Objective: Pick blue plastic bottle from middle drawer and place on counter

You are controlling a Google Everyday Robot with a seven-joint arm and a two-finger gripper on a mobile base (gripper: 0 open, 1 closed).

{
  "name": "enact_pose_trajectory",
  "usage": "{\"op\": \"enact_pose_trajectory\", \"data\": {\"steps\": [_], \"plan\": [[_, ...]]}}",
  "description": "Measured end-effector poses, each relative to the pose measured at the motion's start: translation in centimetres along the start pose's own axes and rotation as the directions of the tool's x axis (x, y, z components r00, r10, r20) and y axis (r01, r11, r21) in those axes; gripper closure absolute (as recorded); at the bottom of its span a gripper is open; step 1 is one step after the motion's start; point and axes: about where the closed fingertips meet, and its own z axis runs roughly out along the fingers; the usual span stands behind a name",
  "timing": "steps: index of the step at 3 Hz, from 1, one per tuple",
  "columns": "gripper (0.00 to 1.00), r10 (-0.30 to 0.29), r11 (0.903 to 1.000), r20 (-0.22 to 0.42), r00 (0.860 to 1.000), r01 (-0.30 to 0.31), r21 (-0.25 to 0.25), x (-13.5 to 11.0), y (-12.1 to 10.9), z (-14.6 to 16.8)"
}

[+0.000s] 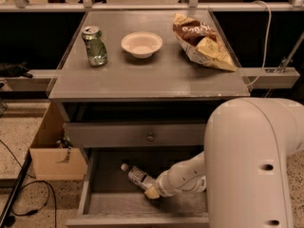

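1. Robot arm (pixel 251 165): its big white casing fills the lower right, and the forearm reaches left, down into the open drawer.
2. Tabletop (pixel 142 82): grey; carries the can, bowl and chip bag.
3. Drawer (pixel 107 204): pulled out low under the tabletop, grey floor, holds the bottle.
4. Drawer front (pixel 114 134): just above the drawer, closed, with a small round knob.
5. Cardboard box (pixel 52 161): on the floor, left of the cabinet.
6. Chip bag (pixel 202 42): back right of the tabletop.
7. Bowl (pixel 141 44): white, between the can and the chip bag.
8. Can (pixel 94 45): green, dented, upright, back left.
9. Bottle (pixel 138 176): lies on its side in the drawer, white cap pointing back-left.
10. Pincer (pixel 152 192): inside the drawer, touching the bottle's bottom end; cannot tell whether it is clenched or released.
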Motion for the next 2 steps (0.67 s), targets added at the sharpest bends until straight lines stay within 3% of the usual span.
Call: {"op": "enact_pose_trajectory", "data": {"steps": [2], "plan": [[1.00,-0.006,1.0000,-0.019,1.000,0.006,-0.002,0.21,-0.42,-0.96]]}}
